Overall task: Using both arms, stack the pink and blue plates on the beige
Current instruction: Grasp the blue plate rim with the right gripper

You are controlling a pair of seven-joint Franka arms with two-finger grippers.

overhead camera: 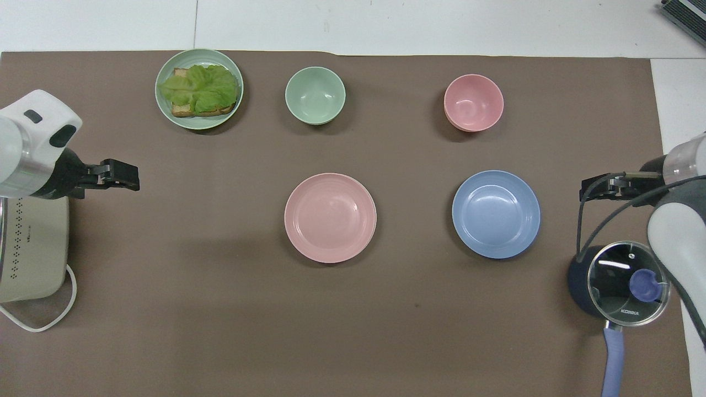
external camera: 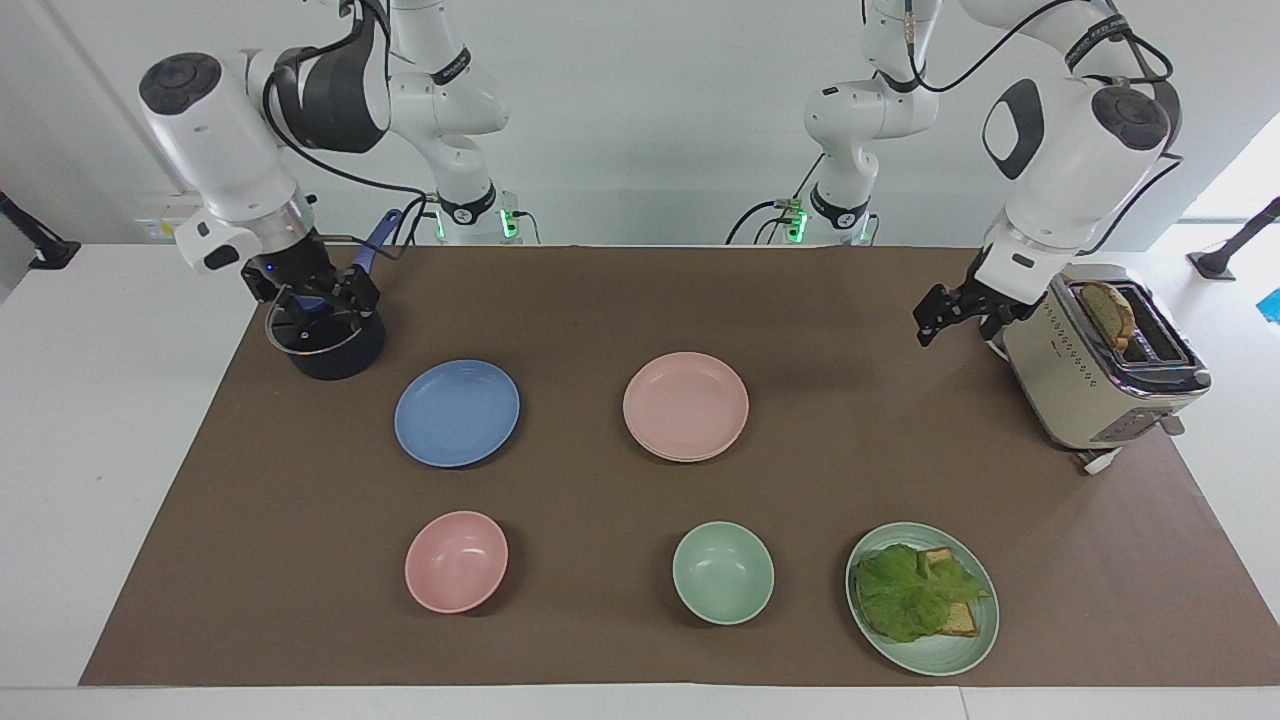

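Facing view: pink plate [external camera: 686, 404] atop beige.

White wall [external camera: 650, 120], white table [external camera: 100, 450] w/ brown mat [external camera: 600, 300].

The pink plate [external camera: 686, 404] all but hides the beige plate [external camera: 690, 456]; the toaster [overhead camera: 30, 248] is cropped overhead.

Twelve points away from the robots: round the middle plate [overhead camera: 330, 217], second plate [overhead camera: 496, 214] at three, bowl [overhead camera: 315, 95] at twelve, another bowl [overhead camera: 473, 102] at two, toaster [overhead camera: 33, 248] at nine.
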